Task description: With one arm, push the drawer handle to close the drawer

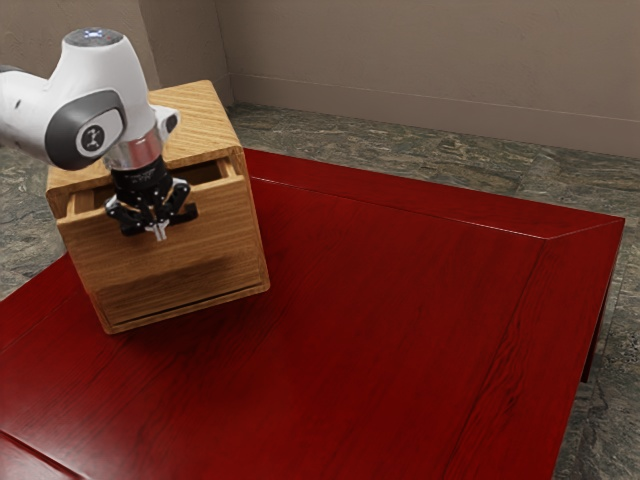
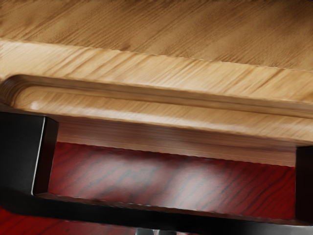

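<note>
Our fingers (image 1: 159, 232) sit pressed narrow beside the black handle (image 1: 188, 213), on the front of the cabinet's part-open drawer (image 1: 172, 258).
The cabinet (image 1: 196, 104) is boxy, with rounded edges and streaky, honey-brown wood; the smooth handle is a straight bar on two square posts. Our white-and-grey arm (image 1: 95, 95) reaches over the cabinet's top and hides part of the drawer's gap. Under the cabinet lies the glossy red desk (image 1: 400, 310), its grain dark and wavy; past the cabinet are a veined stone floor (image 1: 400, 130) and a plain taupe wall (image 1: 420, 60).
</note>
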